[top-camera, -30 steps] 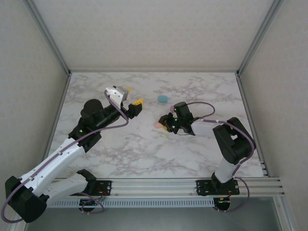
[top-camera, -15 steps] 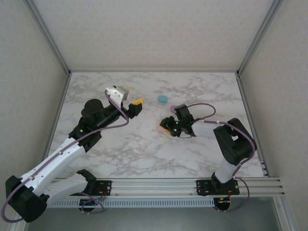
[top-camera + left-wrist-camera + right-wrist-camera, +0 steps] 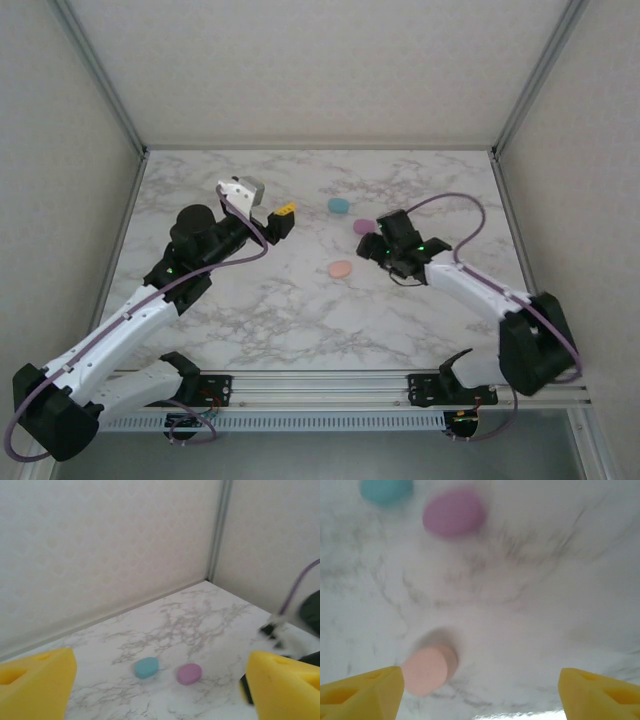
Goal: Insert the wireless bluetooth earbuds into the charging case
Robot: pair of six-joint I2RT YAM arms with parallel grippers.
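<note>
Three closed oval charging cases lie on the marble table: a teal one (image 3: 339,205) (image 3: 146,667), a purple one (image 3: 363,226) (image 3: 189,673) (image 3: 453,513) and a pink one (image 3: 341,269) (image 3: 427,670). The earbuds are out of view. My right gripper (image 3: 373,248) (image 3: 480,692) is open and empty, just right of the pink case, which sits close to its left fingertip (image 3: 375,692). My left gripper (image 3: 265,200) (image 3: 160,685) hovers open and empty to the left of the teal case, its yellow fingertips (image 3: 37,680) spread wide.
The back wall and an aluminium corner post (image 3: 217,530) bound the table behind the cases. The right arm's purple cable (image 3: 450,205) loops over the table at the right. Bare marble (image 3: 300,320) stretches in front of the pink case.
My right gripper has opened and let go of the pink case, then drawn back to the right. The pink case now lies alone on the table. My left gripper has opened a little wider.
</note>
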